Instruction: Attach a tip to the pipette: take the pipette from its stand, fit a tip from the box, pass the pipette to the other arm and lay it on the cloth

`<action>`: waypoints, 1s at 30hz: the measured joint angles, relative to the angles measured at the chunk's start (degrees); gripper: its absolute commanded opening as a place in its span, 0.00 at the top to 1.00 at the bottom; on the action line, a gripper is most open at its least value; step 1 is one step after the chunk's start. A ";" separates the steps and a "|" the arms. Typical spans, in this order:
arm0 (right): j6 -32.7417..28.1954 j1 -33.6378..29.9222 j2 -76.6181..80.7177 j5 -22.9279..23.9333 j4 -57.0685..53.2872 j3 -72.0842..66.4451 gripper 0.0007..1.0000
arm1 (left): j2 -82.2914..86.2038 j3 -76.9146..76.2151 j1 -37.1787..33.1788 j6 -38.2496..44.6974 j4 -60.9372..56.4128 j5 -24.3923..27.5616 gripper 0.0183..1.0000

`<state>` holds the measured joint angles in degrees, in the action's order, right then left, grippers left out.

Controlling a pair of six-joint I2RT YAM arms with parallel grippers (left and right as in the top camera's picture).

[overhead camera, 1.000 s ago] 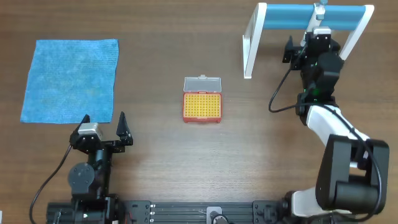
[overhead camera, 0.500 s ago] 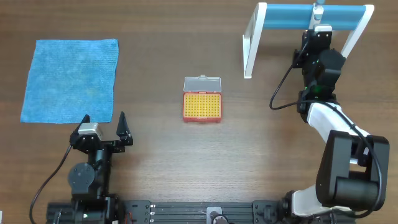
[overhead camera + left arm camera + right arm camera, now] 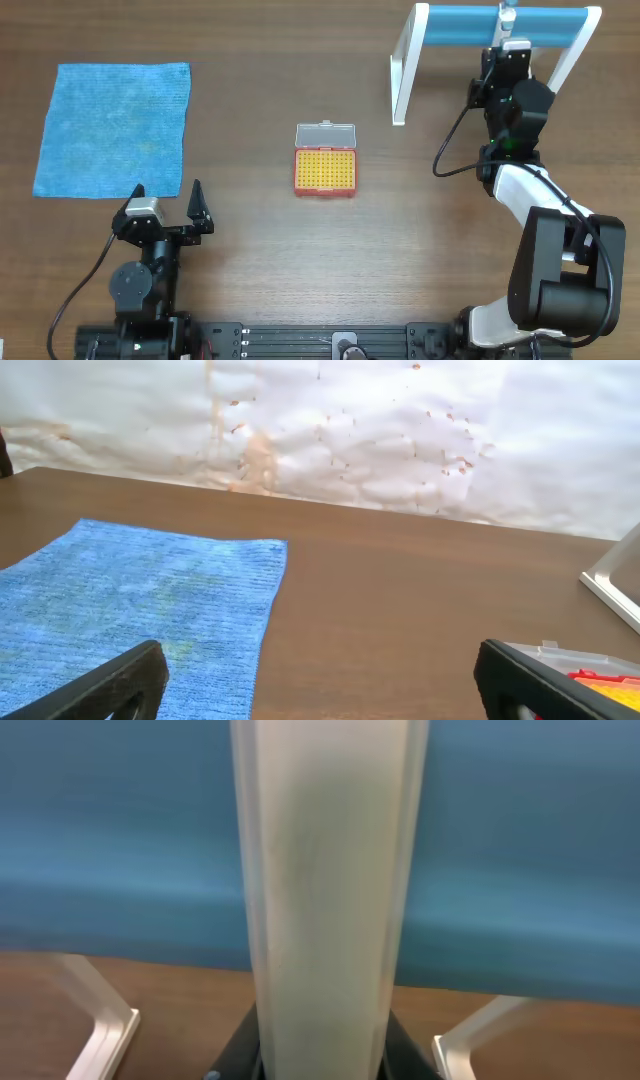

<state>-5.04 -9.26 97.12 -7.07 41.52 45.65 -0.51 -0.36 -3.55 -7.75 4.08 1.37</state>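
The pipette [image 3: 510,14] hangs upright on the blue bar of its stand [image 3: 455,25] at the back right. My right gripper [image 3: 509,48] is up against that bar; in the right wrist view the pale pipette body [image 3: 325,890] stands between the dark fingers [image 3: 243,1055] of my right gripper [image 3: 325,1060], which press against both its sides. The orange tip box [image 3: 325,172], its clear lid folded back, sits mid-table. The blue cloth [image 3: 115,128] lies flat at the back left. My left gripper [image 3: 166,200] rests open near the front left, just in front of the cloth [image 3: 130,610].
The stand's white legs [image 3: 402,75] rise at both ends of the bar, with the blue bar [image 3: 110,840] close behind the pipette. The tip box corner [image 3: 590,678] shows beside the left gripper's finger in the left wrist view. Bare brown tabletop [image 3: 420,230] spreads between box, cloth and stand.
My right gripper's fingers have drawn in around the pipette. The left arm has kept still.
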 measured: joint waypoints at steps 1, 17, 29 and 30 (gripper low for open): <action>0.00 0.00 -0.07 -0.24 -0.02 0.02 0.93 | 0.00 0.00 0.00 0.02 0.00 0.00 0.00; 0.02 0.92 -7.15 -0.83 -6.84 0.13 0.93 | 0.00 0.00 0.00 0.00 -0.02 0.00 0.01; 0.09 14.73 -11.85 -18.47 -12.50 0.26 0.93 | 0.00 0.00 0.00 0.00 -0.02 0.00 0.00; 0.07 16.22 -11.85 -19.30 -13.05 0.26 0.93 | 0.00 0.00 0.00 0.02 -0.02 0.00 0.00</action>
<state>-4.97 6.96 85.27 -26.37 28.47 45.91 -0.51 -0.36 -3.55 -7.73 4.05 1.37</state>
